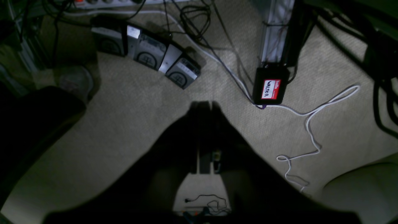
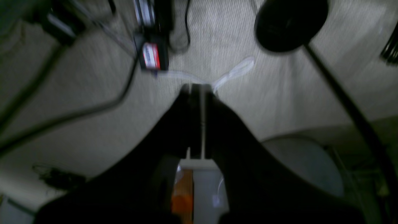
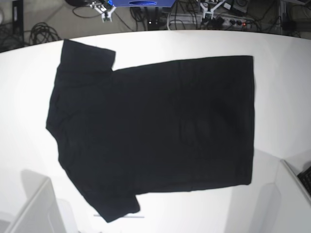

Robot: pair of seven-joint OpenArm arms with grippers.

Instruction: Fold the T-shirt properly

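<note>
The T-shirt (image 3: 155, 128) is plain black and lies spread flat on the white table (image 3: 282, 63). Its sleeves are at the left and its hem at the right. Neither gripper shows in the base view. In the left wrist view my left gripper (image 1: 203, 105) has its dark fingers pressed together with nothing between them, and it hangs over carpeted floor. In the blurred right wrist view my right gripper (image 2: 196, 88) is also shut and empty, likewise over the carpet. The shirt shows in neither wrist view.
Pale arm parts stand at the table's lower left (image 3: 29, 204) and lower right (image 3: 294, 187) corners. On the floor lie grey foot pedals (image 1: 146, 56), a black box with a red-white label (image 1: 270, 87), a white cable (image 1: 311, 124) and dark cables.
</note>
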